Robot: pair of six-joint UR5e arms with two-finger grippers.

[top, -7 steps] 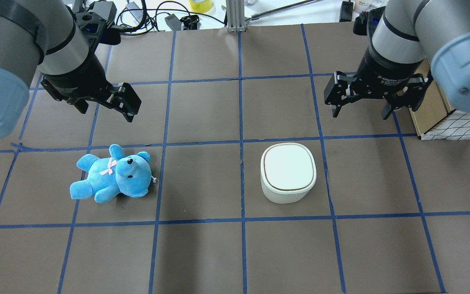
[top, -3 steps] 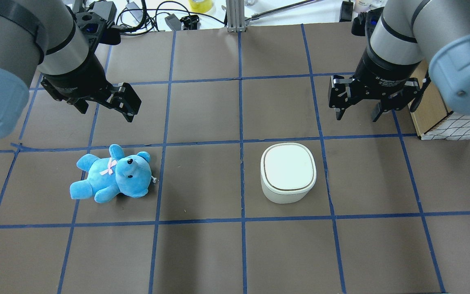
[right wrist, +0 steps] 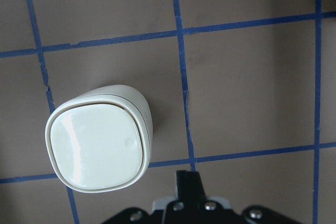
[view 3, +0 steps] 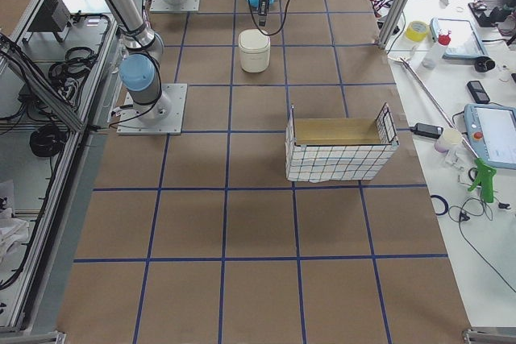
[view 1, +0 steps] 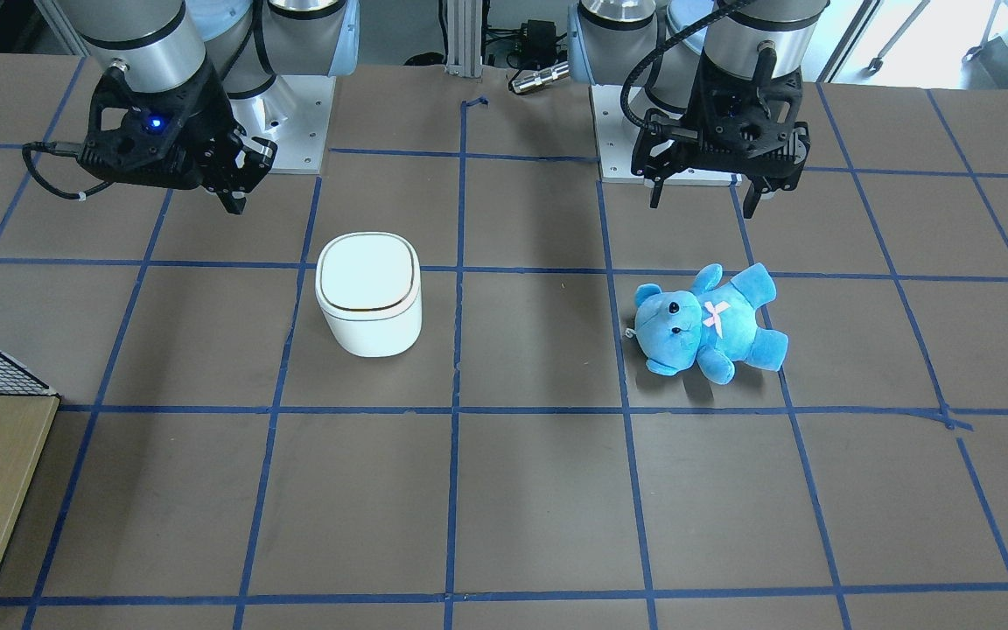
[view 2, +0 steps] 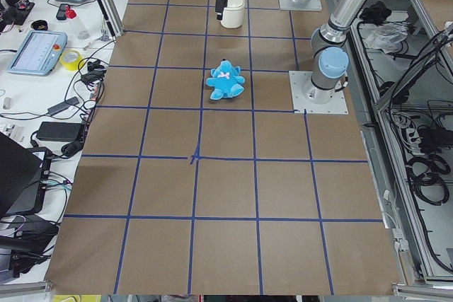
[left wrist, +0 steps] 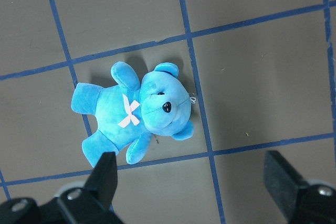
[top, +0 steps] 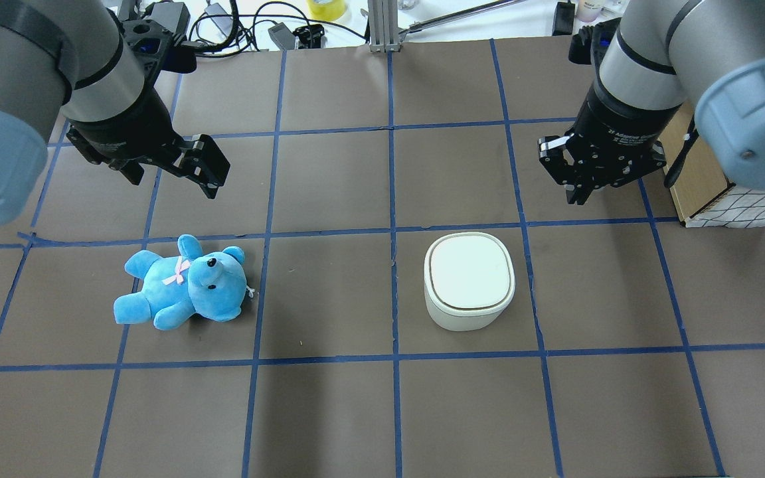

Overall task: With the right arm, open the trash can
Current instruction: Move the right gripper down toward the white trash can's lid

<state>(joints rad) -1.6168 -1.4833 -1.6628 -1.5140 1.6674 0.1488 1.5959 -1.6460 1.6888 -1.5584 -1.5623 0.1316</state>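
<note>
- Sitting upright on the table [top: 329,411], the trash can [top: 469,279] was a small white rounded-square bin inside one square of the blue tape grid [top: 392,166].
- Its lid [top: 469,269] lay flat and shut, with a thin dark line running round the rim; nothing touched it.
- The right end effector [top: 582,192] hung apart from the trash can, off to the side of it that faced away from the teddy bear. Its two black fingers were pressed together with nothing between them.
- In the right wrist view the joined fingers [right wrist: 189,182] showed as one dark bar at the bottom edge, and the trash can [right wrist: 100,140] lay to the lower left of that frame, clear of them.
- The right arm [top: 655,60], silver-grey with a light-blue joint cap, carried a small blue light on the end effector's body, seen in the front-facing view.
- A blue teddy bear [top: 183,285] lay on its back well apart from the trash can, on the robot's left of it, with a pale pink ribbon on its chest.
- The left end effector [top: 174,186] hovered near the bear, far from the trash can, with its fingers spread wide and holding nothing.
- A wire-mesh box [view 3: 339,147] with a wooden floor stood on the table beyond the right end effector from the trash can, well apart from it.
</note>
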